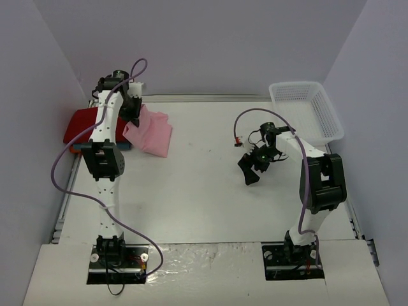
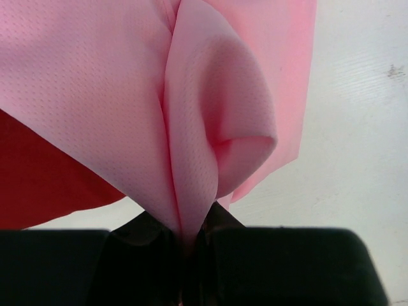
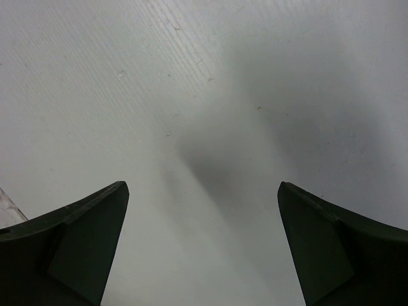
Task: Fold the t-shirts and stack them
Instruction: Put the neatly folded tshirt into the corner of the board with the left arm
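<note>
Though limp, pink t-shirt (image 1: 153, 132) diagonal.

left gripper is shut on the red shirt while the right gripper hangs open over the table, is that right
Not quite. The left gripper is shut on the pink shirt, not the red shirt, which lies beside it. The left wrist view shows pink cloth pinched in its jaws. The right gripper does hang open over the table.
</note>
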`<move>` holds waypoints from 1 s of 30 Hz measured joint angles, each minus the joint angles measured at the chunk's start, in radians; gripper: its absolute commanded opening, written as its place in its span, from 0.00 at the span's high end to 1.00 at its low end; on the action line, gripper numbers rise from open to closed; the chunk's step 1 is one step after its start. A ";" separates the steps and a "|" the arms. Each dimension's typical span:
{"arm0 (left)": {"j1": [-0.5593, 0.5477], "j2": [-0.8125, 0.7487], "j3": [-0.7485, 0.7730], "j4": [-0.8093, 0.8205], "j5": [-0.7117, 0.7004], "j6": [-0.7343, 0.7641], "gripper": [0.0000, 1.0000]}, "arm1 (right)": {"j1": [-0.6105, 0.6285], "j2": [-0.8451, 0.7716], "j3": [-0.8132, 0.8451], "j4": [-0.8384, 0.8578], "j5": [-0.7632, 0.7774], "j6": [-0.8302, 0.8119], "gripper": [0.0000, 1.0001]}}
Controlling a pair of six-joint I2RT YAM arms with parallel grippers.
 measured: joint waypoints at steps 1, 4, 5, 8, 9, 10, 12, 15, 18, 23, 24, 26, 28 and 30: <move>0.001 -0.002 0.008 -0.003 -0.015 0.008 0.98 | 0.000 0.000 0.000 0.001 0.000 0.000 0.00; 0.003 -0.013 0.031 -0.008 -0.051 0.032 0.98 | 0.000 0.000 0.000 0.002 0.000 0.002 0.00; 0.003 -0.020 0.035 -0.008 -0.065 0.040 0.98 | 0.000 0.000 0.000 0.001 0.000 0.002 0.00; 0.003 -0.041 0.043 -0.010 -0.099 0.060 0.98 | 0.000 0.000 -0.002 0.002 0.000 0.002 0.00; 0.006 -0.049 0.044 -0.010 -0.109 0.067 0.98 | 0.000 0.000 -0.003 0.002 0.000 0.002 0.00; 0.007 -0.056 0.044 -0.010 -0.119 0.074 0.97 | 0.000 0.000 -0.004 0.002 0.000 0.002 0.00; 0.014 -0.071 0.045 -0.009 -0.132 0.083 0.98 | 0.000 0.000 -0.006 0.004 0.000 0.002 0.00; 0.026 -0.092 0.045 -0.005 -0.153 0.092 0.98 | 0.000 0.000 -0.011 0.005 0.000 0.002 0.00; 0.034 -0.116 0.045 0.006 -0.175 0.095 0.98 | 0.000 0.000 -0.015 0.006 0.001 0.002 0.00; 0.036 -0.167 0.047 0.020 -0.182 0.093 0.98 | 0.000 0.000 -0.018 0.009 0.001 0.002 0.00; 0.036 -0.180 0.047 0.021 -0.181 0.093 0.98 | 0.000 0.000 -0.018 0.009 0.001 0.002 0.00; 0.035 -0.202 0.055 0.021 -0.177 0.090 0.98 | 0.000 0.000 -0.018 0.009 0.001 0.002 0.00; 0.033 -0.222 0.064 0.021 -0.174 0.088 0.98 | 0.000 0.000 -0.019 0.009 0.002 0.002 0.00; 0.032 -0.239 0.069 0.021 -0.169 0.082 0.98 | 0.000 0.000 -0.019 0.009 0.002 0.002 0.00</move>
